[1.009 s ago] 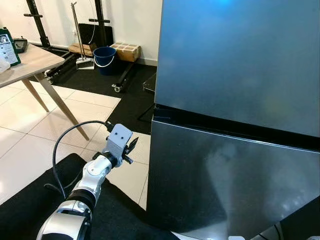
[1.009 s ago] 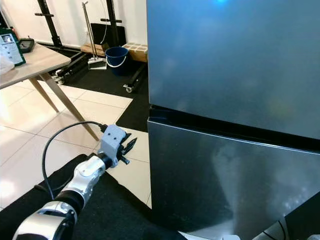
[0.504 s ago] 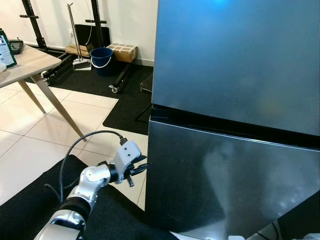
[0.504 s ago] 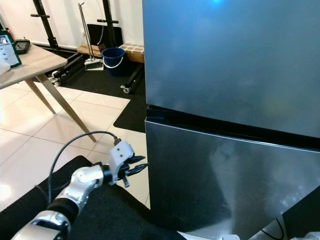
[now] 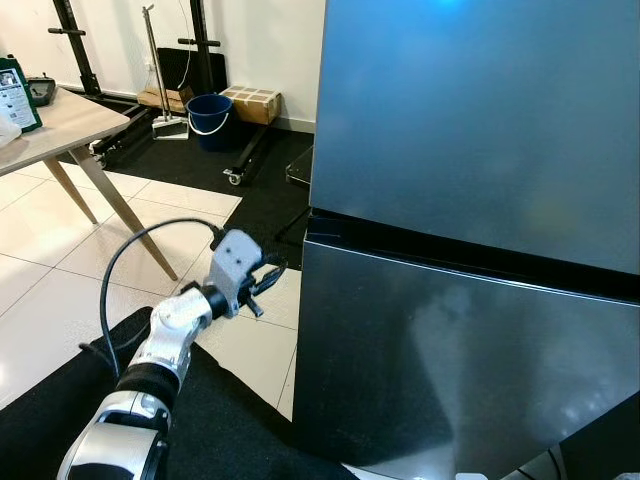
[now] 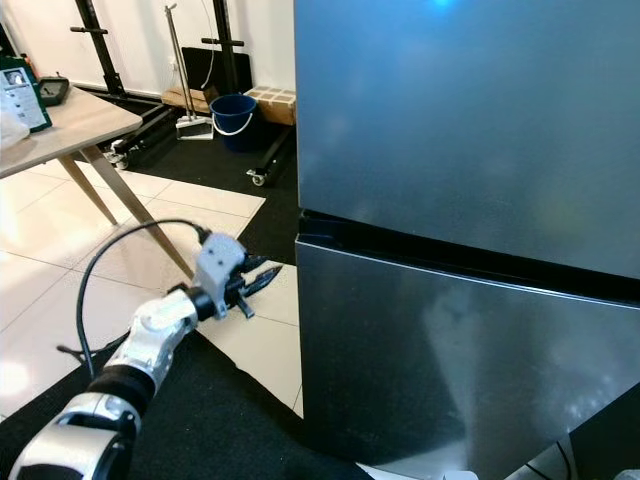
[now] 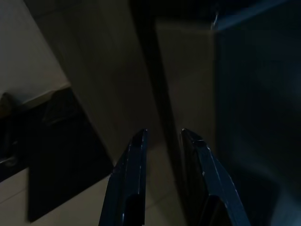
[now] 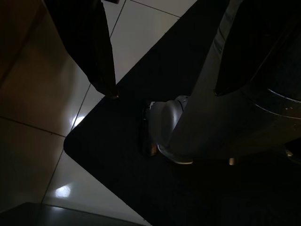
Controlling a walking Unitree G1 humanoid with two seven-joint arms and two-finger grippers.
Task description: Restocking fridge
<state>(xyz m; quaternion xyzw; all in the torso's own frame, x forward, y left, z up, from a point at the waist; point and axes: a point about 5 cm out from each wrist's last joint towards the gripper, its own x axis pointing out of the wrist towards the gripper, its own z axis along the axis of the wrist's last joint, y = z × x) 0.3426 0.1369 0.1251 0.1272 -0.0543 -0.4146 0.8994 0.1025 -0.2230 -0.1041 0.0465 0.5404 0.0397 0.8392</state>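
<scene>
The fridge [image 5: 470,150] is tall, dark steel and shut, with a black gap [image 5: 450,255] between its upper and lower doors. My left gripper [image 5: 272,275] is raised at the fridge's left edge, level with that gap and pointing toward it. In the left wrist view its two fingers [image 7: 131,179] stand slightly apart with nothing between them, aimed at the fridge's corner edge. My right gripper [image 8: 164,89] hangs idle with its fingers wide apart above the black mat.
A wooden table [image 5: 60,125] stands at the left on white tiles. A blue bucket [image 5: 208,115], a cardboard box [image 5: 250,103] and a mop are by the far wall. A black mat [image 5: 240,430] lies under me; my foot [image 8: 164,127] is below the right gripper.
My left gripper has risen from beside the lower door to the height of the gap between the doors. The head camera has shifted slightly.
</scene>
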